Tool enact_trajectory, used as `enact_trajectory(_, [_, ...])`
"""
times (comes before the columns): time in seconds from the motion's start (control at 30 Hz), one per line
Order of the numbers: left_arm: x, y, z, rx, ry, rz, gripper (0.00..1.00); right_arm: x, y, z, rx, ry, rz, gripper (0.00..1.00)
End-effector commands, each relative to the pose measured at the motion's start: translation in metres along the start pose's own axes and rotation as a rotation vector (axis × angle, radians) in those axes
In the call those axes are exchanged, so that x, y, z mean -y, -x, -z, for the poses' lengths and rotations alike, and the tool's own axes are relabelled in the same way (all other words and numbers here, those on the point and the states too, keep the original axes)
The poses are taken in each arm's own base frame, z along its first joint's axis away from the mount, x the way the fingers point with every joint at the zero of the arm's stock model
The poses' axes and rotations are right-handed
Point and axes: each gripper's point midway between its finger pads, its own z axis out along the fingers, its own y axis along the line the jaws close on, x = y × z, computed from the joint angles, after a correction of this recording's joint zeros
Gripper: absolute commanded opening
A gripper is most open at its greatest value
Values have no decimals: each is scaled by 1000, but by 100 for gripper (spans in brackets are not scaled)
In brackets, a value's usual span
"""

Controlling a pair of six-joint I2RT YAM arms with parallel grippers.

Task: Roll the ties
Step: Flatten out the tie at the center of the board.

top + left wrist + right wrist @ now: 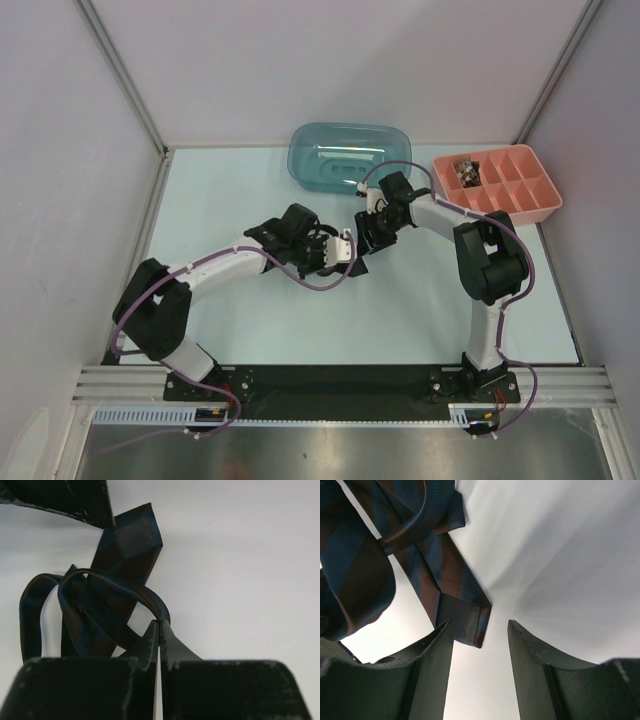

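A pale mint table (250,330) fills the middle of the top view, boxed in by plain, matte, whitish-lilac panels: a back wall (330,60), a left wall (60,150) and a right wall (600,130). Slim metal posts (120,75) run up the two far corners. Along the table's near edge lies a ribbed aluminium rail (120,385) with a black plate (340,380) across its middle. Nearer still is a brushed grey metal surface (340,455), possibly a lower shelf. The light is even and soft.
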Motion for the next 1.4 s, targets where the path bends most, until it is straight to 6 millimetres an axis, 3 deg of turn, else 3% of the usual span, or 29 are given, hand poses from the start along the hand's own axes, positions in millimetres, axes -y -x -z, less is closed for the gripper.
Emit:
enact_trajectory(0.0, [-23, 23, 34, 78, 58, 110, 0, -4, 10, -1, 27, -3, 46, 52])
enact_trajectory(0.07, [-42, 43, 60, 160, 95, 164, 0, -6, 13, 0, 38, -17, 76, 52])
enact_trajectory(0.1, [-62, 50, 88, 212, 164, 236, 0, -11, 13, -3, 40, -17, 97, 53])
enact_trajectory(0.17, [-80, 56, 120, 280, 222, 309, 0, -12, 17, -4, 48, -31, 126, 53])
enact_trajectory(0.2, [-99, 51, 153, 318, 309, 380, 0, -16, 18, -7, 46, -36, 151, 53])
enact_trajectory(0.23, [-109, 46, 169, 333, 354, 415, 0, -16, 20, -7, 49, -54, 167, 53])
enact_trajectory(0.33, [-133, 12, 219, 345, 522, 527, 0, -23, 22, -14, 49, -88, 256, 53])
enact_trajectory(0.37, [-136, 3, 229, 339, 560, 545, 0, -25, 23, -16, 48, -100, 287, 53])
enact_trajectory(0.4, [-139, -18, 237, 314, 604, 589, 0, -24, 25, -19, 50, -116, 331, 53])
enact_trajectory(0.47, [-139, -36, 249, 297, 655, 624, 0, -29, 25, -27, 42, -156, 404, 52])
enact_trajectory(0.5, [-140, -59, 258, 278, 701, 689, 0, -30, 22, -34, 26, -167, 457, 51])
enact_trajectory(0.6, [-139, -94, 271, 248, 770, 794, 0, -26, 11, -50, -37, -218, 549, 41])
enact_trajectory(0.8, [-126, -132, 280, 185, 833, 909, 0, 2, -27, -53, -179, -270, 590, 15])
enact_trajectory(0.93, [-113, -133, 269, 188, 792, 942, 0, 12, -41, -38, -207, -268, 617, 0])
enact_trajectory(1.07, [-106, -124, 256, 246, 711, 986, 0, 22, -56, -11, -225, -238, 605, 0])
enact_trajectory(1.1, [-106, -123, 252, 258, 689, 1000, 0, 19, -59, -7, -227, -214, 610, 1])
enact_trajectory(1.13, [-106, -119, 247, 282, 655, 1020, 0, 15, -60, -3, -229, -191, 621, 14])
enact_trajectory(1.2, [-109, -116, 243, 296, 634, 1025, 0, 4, -56, 11, -215, -156, 610, 27])
enact_trajectory(1.27, [-113, -116, 238, 304, 617, 1033, 0, -11, -39, 23, -156, -128, 605, 46])
enact_trajectory(1.37, [-121, -118, 233, 304, 600, 1044, 0, -35, -19, 30, -83, -63, 590, 55])
